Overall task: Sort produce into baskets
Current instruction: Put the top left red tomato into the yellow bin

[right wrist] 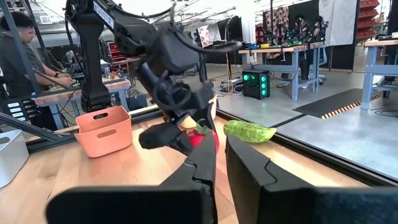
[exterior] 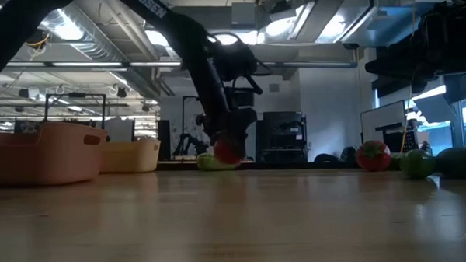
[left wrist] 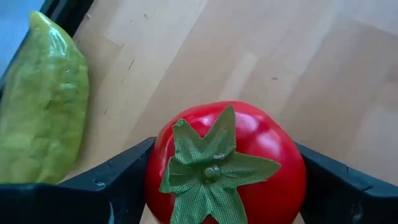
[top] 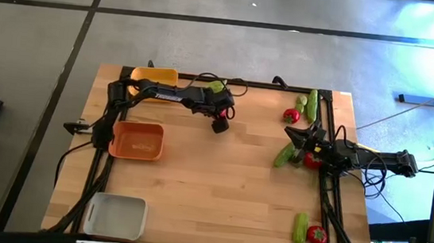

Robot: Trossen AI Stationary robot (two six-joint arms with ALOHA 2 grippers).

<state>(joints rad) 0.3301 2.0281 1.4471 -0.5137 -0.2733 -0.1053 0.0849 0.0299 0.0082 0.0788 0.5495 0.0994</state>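
My left gripper (top: 221,124) is near the table's far middle, shut on a red tomato (left wrist: 261,143) whose green calyx faces the wrist. A green cucumber-like piece (left wrist: 43,106) lies just beyond it at the far edge (top: 216,85). My right gripper (top: 303,138) is shut and empty at the right, with a cucumber (top: 284,154) and a tomato (top: 311,160) lying beside it. The yellow basket (top: 155,76), orange basket (top: 137,140) and white-grey basket (top: 116,215) stand along the left side. My left gripper pinches the tomato's two opposite sides (left wrist: 155,168) between its two fingers (left wrist: 118,180). The fingers come from above, pointing down. The tomato sits upright, calyx up, low over the wood (exterior: 227,151); whether its underside touches the table I cannot tell.
A tomato (top: 291,115), a lime (top: 300,102) and a cucumber (top: 312,103) lie at the far right. A cucumber (top: 300,229) and a tomato (top: 317,236) lie at the near right. The middle of the table is bare wood. A person (right wrist: 18,37) is in the room beyond.
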